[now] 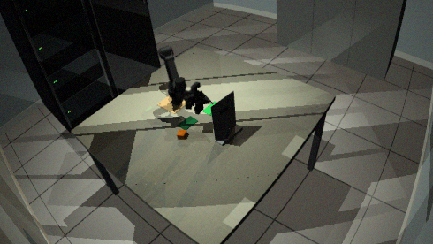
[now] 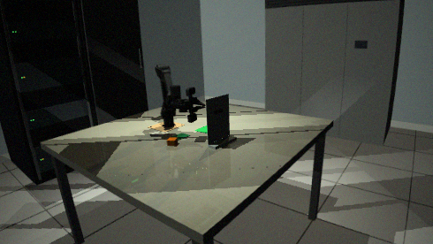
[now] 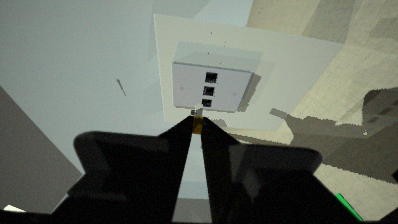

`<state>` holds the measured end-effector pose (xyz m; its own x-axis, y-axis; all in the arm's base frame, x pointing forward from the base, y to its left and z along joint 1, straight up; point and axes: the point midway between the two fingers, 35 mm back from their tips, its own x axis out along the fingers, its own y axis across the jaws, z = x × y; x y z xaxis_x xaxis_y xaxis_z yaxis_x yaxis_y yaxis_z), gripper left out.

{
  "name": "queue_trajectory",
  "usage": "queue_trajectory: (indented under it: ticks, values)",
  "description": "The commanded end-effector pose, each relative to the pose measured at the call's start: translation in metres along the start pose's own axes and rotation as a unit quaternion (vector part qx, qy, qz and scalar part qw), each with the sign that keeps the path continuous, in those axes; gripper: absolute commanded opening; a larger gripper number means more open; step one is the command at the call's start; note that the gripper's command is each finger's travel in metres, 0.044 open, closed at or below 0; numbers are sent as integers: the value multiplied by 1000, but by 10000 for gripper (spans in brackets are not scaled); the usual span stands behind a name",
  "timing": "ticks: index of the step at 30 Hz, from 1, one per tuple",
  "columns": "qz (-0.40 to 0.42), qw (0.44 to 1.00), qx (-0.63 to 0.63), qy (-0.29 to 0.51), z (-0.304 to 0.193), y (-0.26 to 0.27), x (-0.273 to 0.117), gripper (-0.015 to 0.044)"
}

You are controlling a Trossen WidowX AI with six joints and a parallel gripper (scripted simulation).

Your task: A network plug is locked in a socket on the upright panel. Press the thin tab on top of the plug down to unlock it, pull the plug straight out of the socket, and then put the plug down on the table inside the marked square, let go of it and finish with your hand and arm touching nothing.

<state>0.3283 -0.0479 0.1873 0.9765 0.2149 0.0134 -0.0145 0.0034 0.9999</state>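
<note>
My gripper [image 1: 210,102] [image 2: 203,106] [image 3: 197,120] is shut on the plug, in front of the upright panel [image 1: 224,118] [image 2: 218,120] [image 3: 292,65]. The plug [image 3: 198,126] shows as a small amber body between the fingertips, with a pale clear end pointing towards the panel. On the panel's pale socket plate [image 3: 190,80], three dark openings show with nothing in them. The plug appears out of the socket, held off the plate. Its tab is too small to make out. A bright green patch [image 1: 208,109] [image 2: 201,129] and a darker green patch [image 1: 189,123] [image 2: 182,135] lie on the table; which is the marked square I cannot tell.
An orange block [image 1: 181,133] [image 2: 172,141] stands on the table [image 1: 199,177] [image 2: 146,177] near the darker green patch. The arm's base stands on a tan plate [image 1: 165,104] [image 2: 155,127]. The panel's foot [image 1: 221,142] [image 2: 214,146] rests on the table. Shadows cross the scene.
</note>
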Motion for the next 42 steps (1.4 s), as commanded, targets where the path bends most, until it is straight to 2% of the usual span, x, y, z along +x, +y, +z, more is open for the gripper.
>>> queue_trajectory:
  ticks: [1,22,42]
  values:
    - [3,1000,-2,1,-1,10,-1,0]
    - [-2,1000,4,3,-12,38,-14,0]
    - [-147,988,44,19,-53,-4,6,0]
